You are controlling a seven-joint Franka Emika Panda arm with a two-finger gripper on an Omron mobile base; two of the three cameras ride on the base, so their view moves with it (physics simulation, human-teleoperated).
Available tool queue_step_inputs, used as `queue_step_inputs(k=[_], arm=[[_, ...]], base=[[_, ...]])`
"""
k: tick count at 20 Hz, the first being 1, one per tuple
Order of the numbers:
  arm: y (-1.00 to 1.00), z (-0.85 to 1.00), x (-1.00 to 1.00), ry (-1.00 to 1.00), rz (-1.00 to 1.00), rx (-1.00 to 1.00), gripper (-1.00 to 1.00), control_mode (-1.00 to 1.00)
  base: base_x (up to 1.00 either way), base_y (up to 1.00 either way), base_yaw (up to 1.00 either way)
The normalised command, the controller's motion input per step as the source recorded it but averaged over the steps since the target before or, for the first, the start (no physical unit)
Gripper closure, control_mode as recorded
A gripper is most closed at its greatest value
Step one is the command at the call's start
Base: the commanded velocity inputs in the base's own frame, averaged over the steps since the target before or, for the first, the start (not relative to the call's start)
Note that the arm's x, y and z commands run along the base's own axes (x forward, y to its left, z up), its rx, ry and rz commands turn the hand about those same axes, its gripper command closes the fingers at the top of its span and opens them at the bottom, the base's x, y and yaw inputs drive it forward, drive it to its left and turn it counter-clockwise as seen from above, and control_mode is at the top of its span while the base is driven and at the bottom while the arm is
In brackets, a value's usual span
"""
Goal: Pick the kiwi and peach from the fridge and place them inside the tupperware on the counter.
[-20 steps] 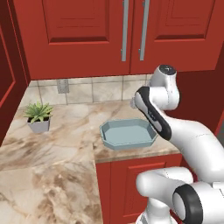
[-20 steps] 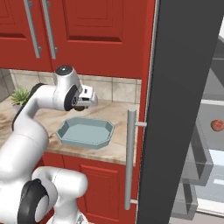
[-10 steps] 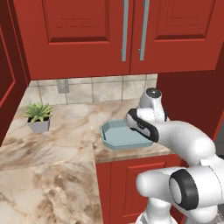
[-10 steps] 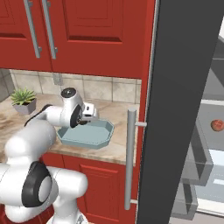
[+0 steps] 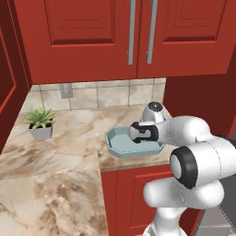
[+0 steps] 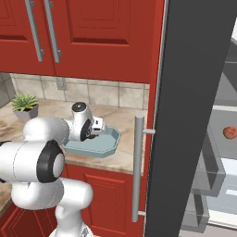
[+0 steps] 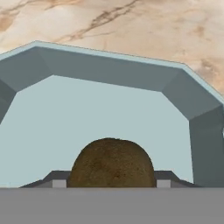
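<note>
The brown kiwi (image 7: 112,162) sits between the two dark fingertips of my gripper (image 7: 112,182), which is shut on it. The hand hangs low inside the light blue-grey tupperware (image 7: 109,70), just above its floor. From the base, the tupperware (image 5: 120,153) rests on the beige marble counter (image 5: 69,152) with the gripper (image 5: 138,133) dipped into it. The orange-red peach (image 6: 228,133) lies on a shelf inside the open fridge, past the dark grey fridge door (image 6: 194,115).
A small potted plant (image 5: 41,124) stands at the counter's back left. Red wall cabinets (image 5: 129,32) hang above the counter. The fridge door's long silver handle (image 6: 138,166) stands just right of the tupperware (image 6: 109,146).
The arm has folded down, carrying the hand from above the tupperware into it, with the kiwi still held.
</note>
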Motion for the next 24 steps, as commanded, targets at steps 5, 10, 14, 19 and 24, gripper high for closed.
queue_step_inputs(k=[5,10,14,19,24], arm=[[0.0,-0.34,0.34,0.04,0.01,0.0,1.0,-1.0],[0.0,-0.4,0.28,0.0,0.01,0.0,1.0,-1.0],[0.0,-0.33,0.21,0.0,0.0,0.0,-1.0,-1.0],[0.0,0.01,0.0,-0.02,0.0,0.0,-1.0,-1.0],[0.0,0.33,0.0,-0.12,0.0,0.0,-1.0,-1.0]], base=[[0.0,0.0,0.0],[0.0,0.0,0.0],[0.0,0.0,0.0],[0.0,0.0,0.0],[0.0,0.0,0.0]])
